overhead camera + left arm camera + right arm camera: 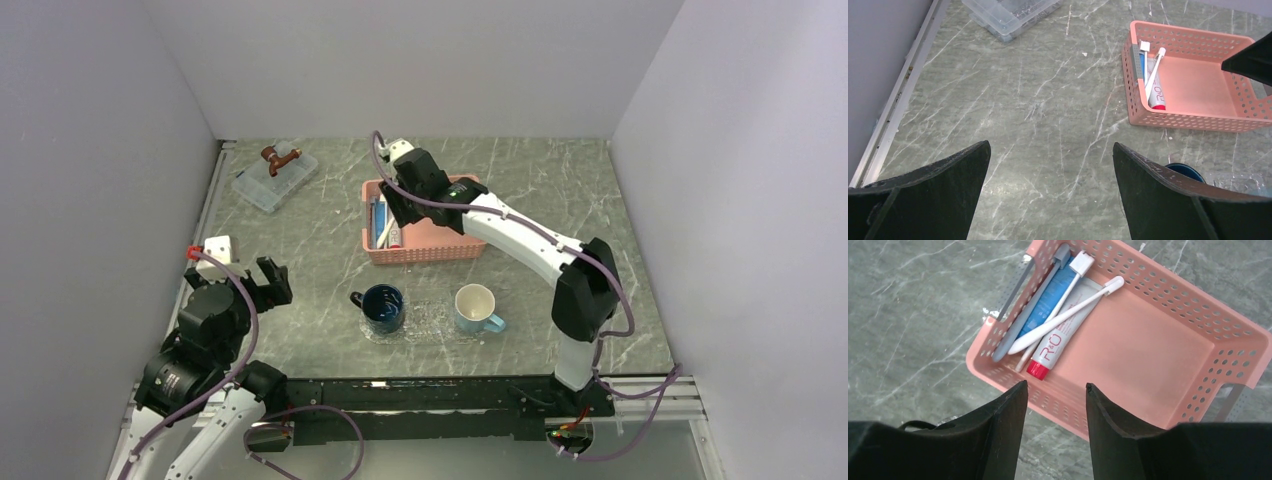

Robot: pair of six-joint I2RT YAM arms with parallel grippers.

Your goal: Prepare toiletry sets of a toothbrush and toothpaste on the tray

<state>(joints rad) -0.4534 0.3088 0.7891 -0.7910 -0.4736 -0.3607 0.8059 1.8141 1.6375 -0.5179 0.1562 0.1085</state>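
Toothbrush (1068, 313) & toothpaste (1050, 347) are lying at left end of pink basket (1158, 365), not on tray (432, 318) yet. I'm hovering my right claw (1055, 386) above, jaws parted, empty; aiming across the top stick's middle, clear of basket wall

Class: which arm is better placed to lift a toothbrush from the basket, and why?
Right. The right claw hangs open directly over the basket, just short of a toothbrush; the left claw is far off at the front left.
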